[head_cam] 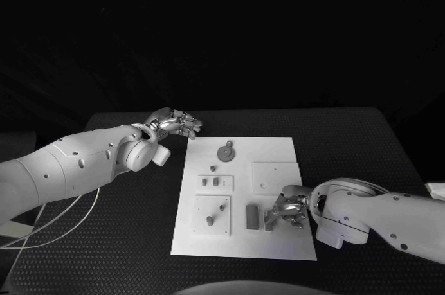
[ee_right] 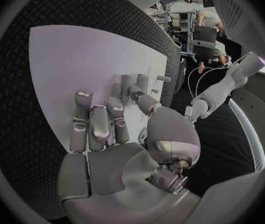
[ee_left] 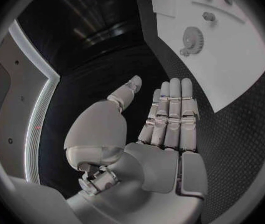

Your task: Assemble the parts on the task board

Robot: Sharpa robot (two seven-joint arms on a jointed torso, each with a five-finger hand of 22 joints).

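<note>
Black table (head_cam: 111,243) across the whole lower frame, far edge fading into darkness. White task board (head_cam: 278,240) at centre, a tall rectangle, its right edge partly covered by the right arm. Left hand (head_cam: 175,123) up at centre left, just off the board's top-left corner, fingers straight and side by side with the thumb apart, holding nothing. Right hand (head_cam: 289,208) low on the board's right side, fingers bent down among the parts; whether anything is pinched there cannot be told, fingertips hidden behind the hand's own back. Gear (head_cam: 226,153) flat near the board's top centre. Upright grey block (head_cam: 252,216) just left of the right hand. Smaller pegs (head_cam: 216,181) at mid-board, too small to identify.
</note>
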